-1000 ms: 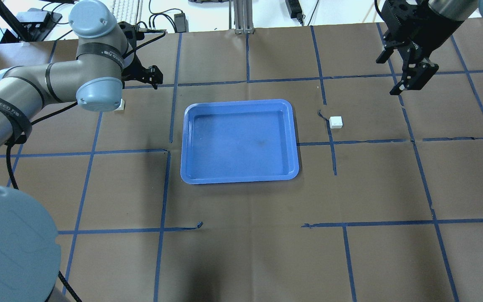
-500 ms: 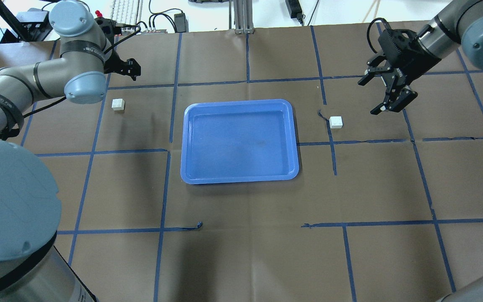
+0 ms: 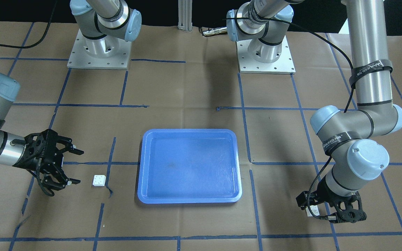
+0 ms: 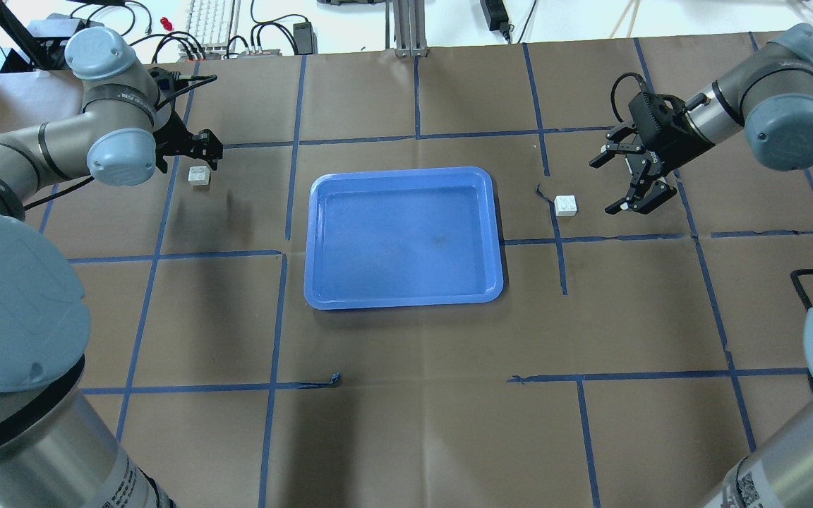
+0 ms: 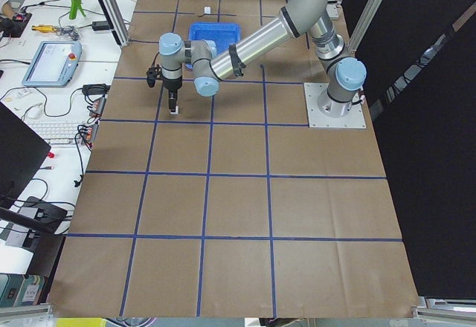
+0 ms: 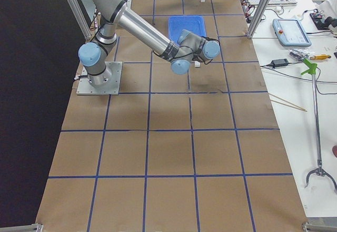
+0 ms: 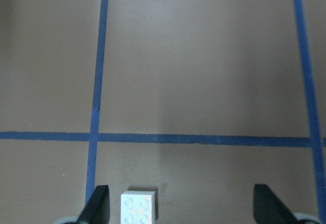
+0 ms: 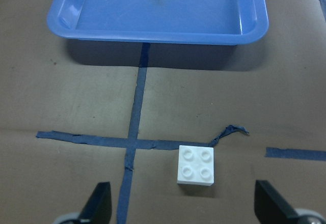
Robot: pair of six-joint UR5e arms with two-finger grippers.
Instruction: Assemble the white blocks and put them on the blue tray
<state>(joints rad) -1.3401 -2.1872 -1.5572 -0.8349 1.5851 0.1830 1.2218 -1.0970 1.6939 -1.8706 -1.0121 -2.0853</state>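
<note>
The blue tray lies mid-table and holds nothing; it also shows in the front view and the right wrist view. One white block sits left of the tray. My left gripper is open right over its far side; in the left wrist view the block lies between the fingers, close to the left one. The other white block sits right of the tray. My right gripper is open, a short gap to the block's right, pointing at it.
Brown paper with a blue tape grid covers the table. A loose curl of tape lies beside the right block. Both arm bases stand on the robot's side. Cables and a keyboard lie beyond the table's far edge.
Both arms have swung down toward their blocks. The left gripper has come in over the left block; the right gripper has moved left and lower toward the right block. Both stay open.
</note>
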